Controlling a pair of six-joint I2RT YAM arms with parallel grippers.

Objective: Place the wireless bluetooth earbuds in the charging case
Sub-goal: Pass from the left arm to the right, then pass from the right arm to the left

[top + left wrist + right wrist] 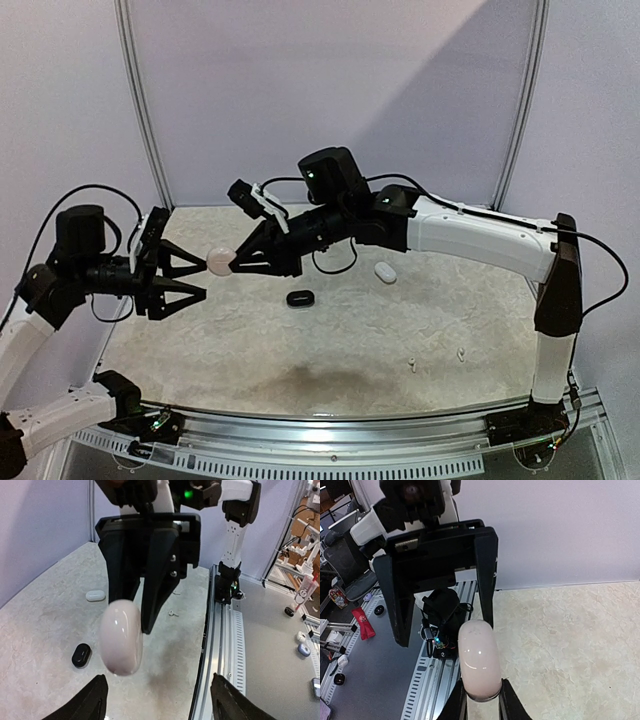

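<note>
My right gripper (232,262) pinches the pale case (219,261) aloft; my left gripper (201,278) gapes wide, one finger perhaps touching it.

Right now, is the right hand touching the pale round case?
Touching. The right wrist view shows the right hand with its two fingers pressed against both sides of the pale case, holding it up in the air.

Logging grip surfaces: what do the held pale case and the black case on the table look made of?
The pale charging case: probably hard plastic, glossy; sharp highlights on its smooth rounded shell. The black charging case: likely plastic too, with a faint sheen, though too small to be sure.
</note>
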